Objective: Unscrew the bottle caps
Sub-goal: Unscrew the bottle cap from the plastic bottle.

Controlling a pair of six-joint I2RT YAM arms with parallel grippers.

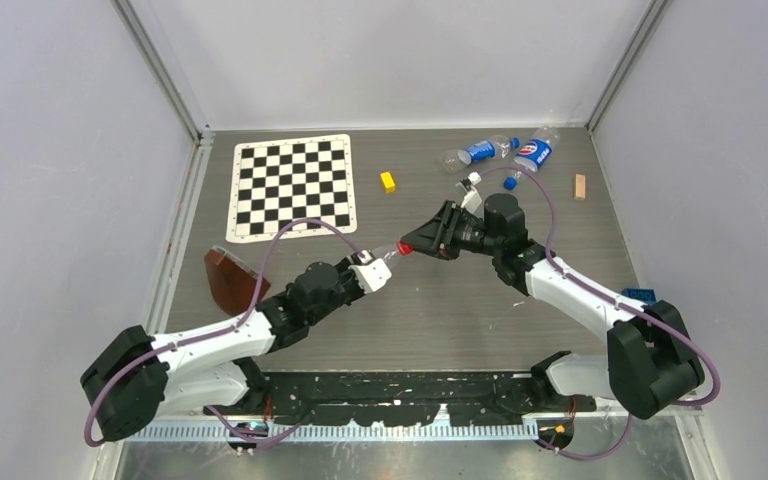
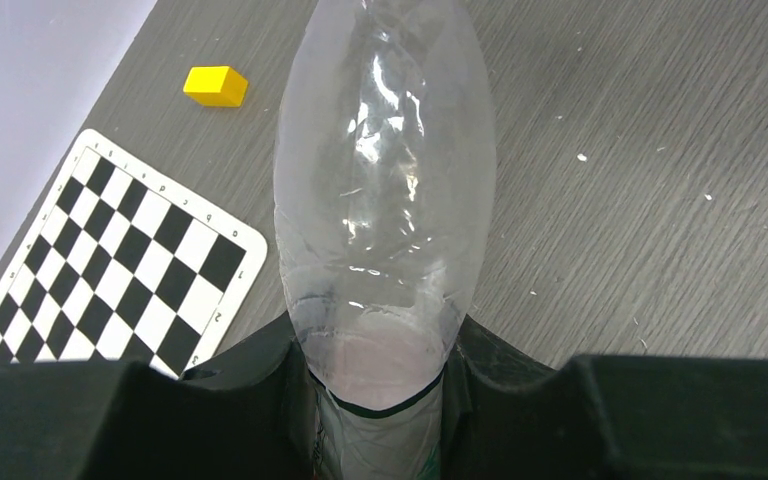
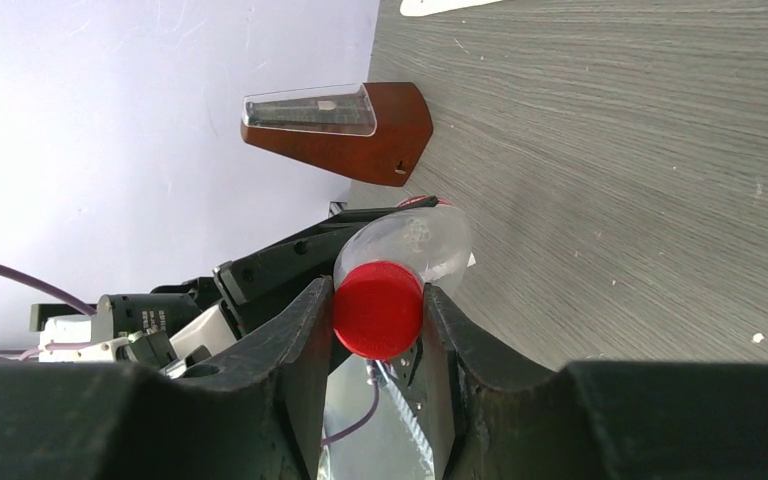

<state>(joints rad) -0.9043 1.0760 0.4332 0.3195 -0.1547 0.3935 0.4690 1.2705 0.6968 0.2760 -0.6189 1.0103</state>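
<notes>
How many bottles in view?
3. One clear bottle is held in the middle: left gripper on its body, right gripper on its red cap. Two blue-labelled bottles lie far right. None looks hidden.

**One overhead view, two close wrist views**

The top camera looks down from above and behind the arm bases (image 1: 560, 375) onto the whole grey wood-grain tabletop (image 1: 430, 320). Each wrist camera looks out along its own jaws, very close. The left faces a clear plastic bottle (image 2: 385, 180); the right faces that bottle's red screw cap (image 3: 378, 308). The black-and-white checkered mat (image 2: 110, 270) appears in both the left-wrist and top views.
</notes>
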